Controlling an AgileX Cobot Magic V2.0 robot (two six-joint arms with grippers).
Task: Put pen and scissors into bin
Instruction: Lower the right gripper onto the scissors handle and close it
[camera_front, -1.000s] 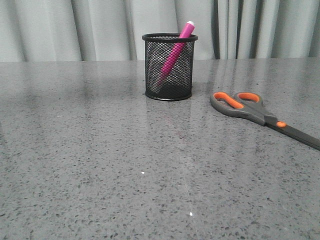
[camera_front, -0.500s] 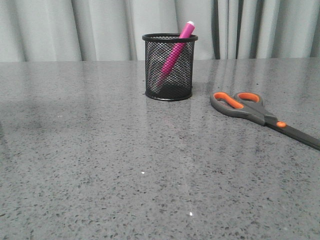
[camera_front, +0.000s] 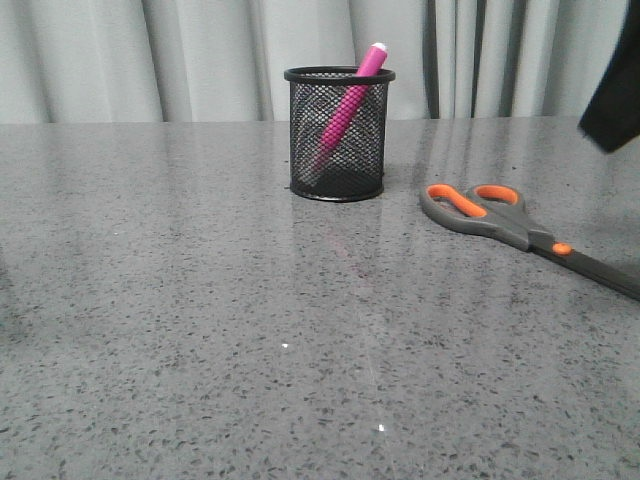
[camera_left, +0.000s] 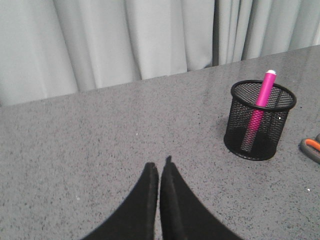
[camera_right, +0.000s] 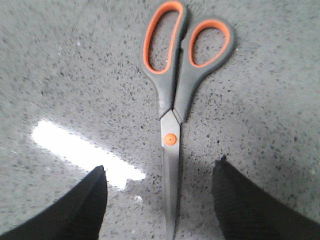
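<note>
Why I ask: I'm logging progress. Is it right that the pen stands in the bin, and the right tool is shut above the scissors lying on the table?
Not quite: the right tool is open, its fingers either side of the scissors, as the right wrist view shows. The pen does stand in the bin.

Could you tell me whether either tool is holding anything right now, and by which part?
Nothing is held. The right tool is open over the blades of the scissors, not touching them; the left tool is shut and empty.
</note>
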